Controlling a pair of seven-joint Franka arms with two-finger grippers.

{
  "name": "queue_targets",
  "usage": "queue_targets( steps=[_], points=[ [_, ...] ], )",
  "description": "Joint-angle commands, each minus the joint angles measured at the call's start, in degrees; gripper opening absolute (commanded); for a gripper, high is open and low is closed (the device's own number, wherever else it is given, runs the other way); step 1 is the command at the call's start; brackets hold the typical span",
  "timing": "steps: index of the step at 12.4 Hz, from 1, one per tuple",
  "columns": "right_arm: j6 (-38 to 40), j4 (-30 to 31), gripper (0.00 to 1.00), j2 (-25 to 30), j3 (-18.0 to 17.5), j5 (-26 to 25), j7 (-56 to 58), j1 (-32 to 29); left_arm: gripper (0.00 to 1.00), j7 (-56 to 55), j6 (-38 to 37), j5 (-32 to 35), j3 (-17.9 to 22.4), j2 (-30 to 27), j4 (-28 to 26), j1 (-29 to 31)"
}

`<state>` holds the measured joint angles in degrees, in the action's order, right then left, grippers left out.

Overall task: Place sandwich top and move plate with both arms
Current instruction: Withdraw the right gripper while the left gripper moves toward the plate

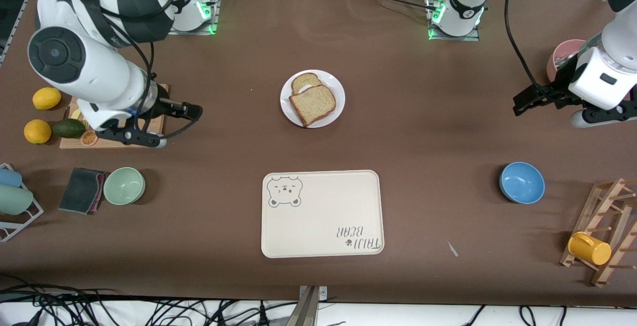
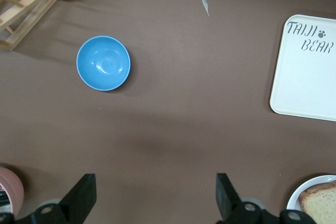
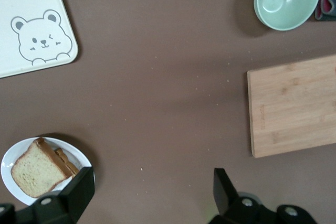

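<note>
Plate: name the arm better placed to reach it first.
Right, likely: the open right tool hangs closer to the plate than the open left tool, out near the pink cup.

- A robotics lab set up as a mock kitchen: two white arms are bolted on metal base plates (image 1: 454,32) with green lights at one edge of the brown table (image 1: 398,132).
- Loose black cables (image 1: 99,311) trail along the table's near edge.
- Kitchen props lie about: a cutting board (image 1: 154,122), lemons (image 1: 47,98), a blue bowl (image 1: 521,182), a wooden mug rack (image 1: 604,231), a bear tray (image 1: 322,213).
</note>
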<state>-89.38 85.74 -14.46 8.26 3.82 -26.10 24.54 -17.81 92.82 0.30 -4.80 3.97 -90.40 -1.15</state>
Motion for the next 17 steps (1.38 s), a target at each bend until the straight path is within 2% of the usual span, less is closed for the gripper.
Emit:
queue_targets(
  steps=[1,5,6,8,9,11,12,13,17],
  points=[
    [-1.33,6.01,1.0,5.39,-0.61,0.93,1.32,-3.96,1.0,-1.26,-1.06,-0.39,-1.0,-0.37,-1.43,0.1],
    [-1.68,9.88,1.0,11.72,-0.88,0.32,6.03,-8.09,1.0,-0.82,-0.19,-1.36,-3.19,-0.19,-6.17,0.1],
    [-2.2,11.1,1.0,12.95,-0.88,-0.12,10.67,-9.15,1.0,-0.73,1.12,-3.19,-3.55,-0.19,-7.75,0.1],
    [-5.45,14.62,1.0,15.94,-1.05,-1.7,12.38,-10.82,1.0,2.85,5.25,-5.83,-3.64,0.51,-10.75,0.1],
    [-5.89,15.06,1.0,16.47,-2.62,-2.84,14.13,-13.35,1.0,3.48,5.35,-5.84,-3.73,1.73,-10.76,0.01],
    [-6.16,14.89,1.0,16.48,-10.85,-5.82,17.4,-22.39,1.0,5.32,6.66,-6.45,-3.73,2.44,-11.98,0.1],
    [-6.16,14.98,1.0,16.48,-12.9,-6.97,17.4,-24.78,1.0,6.2,8.94,-9.07,-3.73,2.45,-13.99,0.1],
    [-6.16,14.81,1.0,16.04,-12.75,-7.33,17.83,-24.98,1.0,7.52,11.92,-11.79,-3.73,2.18,-16.53,0.19],
    [-9.49,14.89,1.0,15.95,-12.83,-7.42,18.28,-26.91,1.0,15.16,12.91,-21.37,-3.73,2.27,-21.12,0.63]
  ],
)
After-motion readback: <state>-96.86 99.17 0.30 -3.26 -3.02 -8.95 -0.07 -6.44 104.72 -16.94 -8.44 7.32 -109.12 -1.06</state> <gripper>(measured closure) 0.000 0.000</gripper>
